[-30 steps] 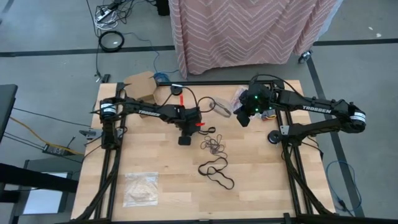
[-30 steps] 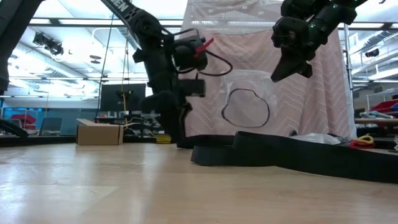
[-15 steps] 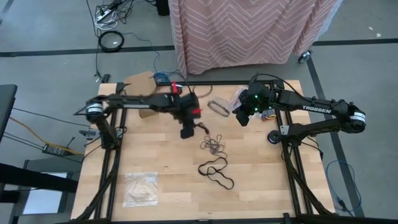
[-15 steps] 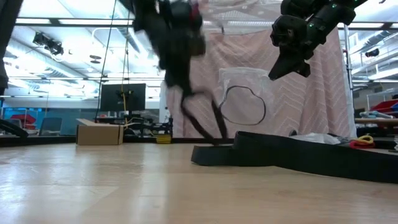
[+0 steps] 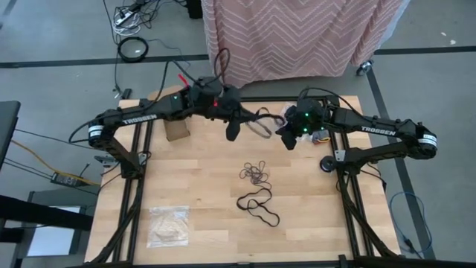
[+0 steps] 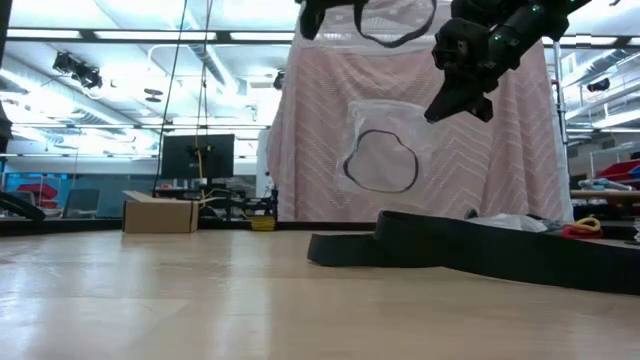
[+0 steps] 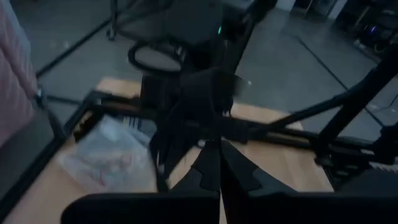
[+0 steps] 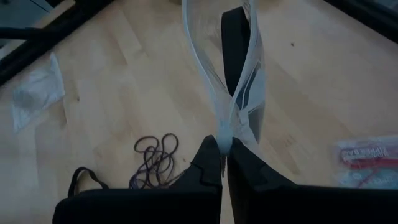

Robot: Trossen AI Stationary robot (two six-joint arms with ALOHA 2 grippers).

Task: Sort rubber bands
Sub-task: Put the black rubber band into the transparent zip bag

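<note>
My left gripper (image 5: 232, 133) is raised over the table's far middle, shut on a black rubber band (image 6: 392, 42) that hangs in a loop. Just to its right, my right gripper (image 5: 285, 139) is shut on a clear plastic bag (image 6: 385, 150), which hangs below it with a black band (image 6: 380, 162) inside. A heap of thin rubber bands (image 5: 256, 174) and some larger black ones (image 5: 259, 206) lie on the table's middle. My left gripper (image 7: 219, 149) pinches the black band between its two fingertips; the dim wrist view hides which part. The fingers reach out nearly level toward the table's right. The band sags in a slack loop (image 6: 392, 42), lifted clear of the table. My right gripper (image 8: 224, 146) pinches the bag's upper edge (image 8: 226, 127) between its two fingers, slanting down from the table's right. The bag hangs below the fingers, clear of the table.
A cardboard box (image 5: 177, 128) stands at the far left. A clear bag (image 5: 167, 225) lies near the front left, and another with red inside (image 8: 368, 155) lies under my right arm. Bare wood stretches along the table's near edge.
My left gripper has risen high from the table beside the heap, gone toward the far edge and my right gripper, and tipped from pointing down to nearly level. The black band came up with it, first trailing to the table, now hanging clear.
</note>
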